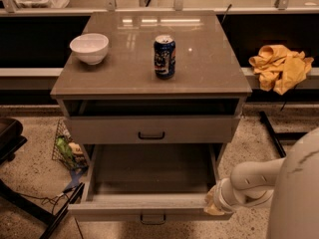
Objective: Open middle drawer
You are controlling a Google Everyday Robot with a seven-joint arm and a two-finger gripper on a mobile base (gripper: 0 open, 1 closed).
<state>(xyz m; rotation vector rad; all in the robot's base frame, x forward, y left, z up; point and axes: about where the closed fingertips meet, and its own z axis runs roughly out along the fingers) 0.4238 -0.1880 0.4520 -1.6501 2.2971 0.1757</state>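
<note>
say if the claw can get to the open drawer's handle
Probably yes: the claw sits at a front corner of the drawer, and the handle on that same front has nothing blocking it.

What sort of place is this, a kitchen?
Likely an office kitchenette or test mock-up: a cabinet with bowl and can on top, a cloth on a ledge. The end effector is at the open drawer's right front corner.

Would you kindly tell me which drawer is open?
The lower drawer, tray exposed, with the gripper at its front right corner; the drawer above sits shut.
</note>
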